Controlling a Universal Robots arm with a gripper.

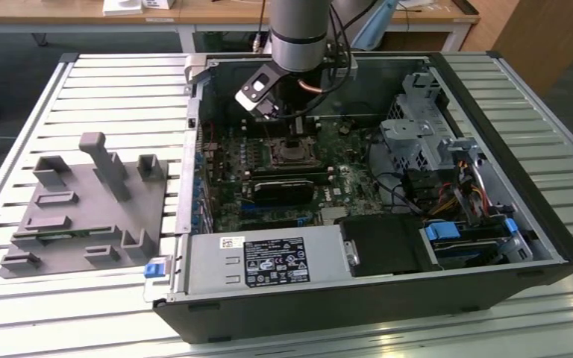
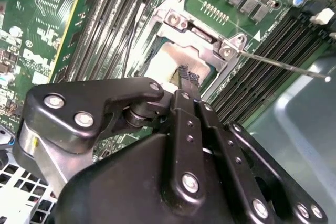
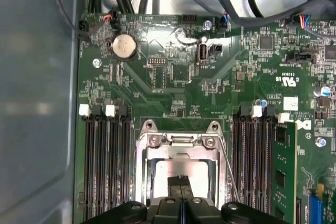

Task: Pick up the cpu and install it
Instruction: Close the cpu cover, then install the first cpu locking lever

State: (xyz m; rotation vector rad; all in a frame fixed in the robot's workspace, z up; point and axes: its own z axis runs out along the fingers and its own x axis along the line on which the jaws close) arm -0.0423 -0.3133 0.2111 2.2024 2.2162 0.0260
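As the arm reached down into the open computer case (image 1: 366,302), the gripper (image 1: 286,133) was noted over the processor socket (image 1: 292,153), just above centre frame in the exterior view. In both wrist views the fingers (image 2: 185,124) were seen clenched together, with nothing visible between them. Their tips were set at the cpu (image 3: 181,170), though contact or a small gap could not be told apart. The cpu was recorded lying flat inside the metal socket frame (image 3: 181,140), silvery top up, so seating was judged largely done. The closed tips were read as placed to press or steady the chip rather than carry it. A thin retaining lever (image 2: 283,66) was seen running out past the frame. Whether it was latched could not be told.

The case was laid on its side on a slatted metal worktop (image 1: 117,82), leaving the motherboard (image 3: 173,77) facing up. A grey fixture with upright posts (image 1: 77,216) was noted at the exterior view's left. A wooden desk (image 1: 217,11) was logged along the upper edge.
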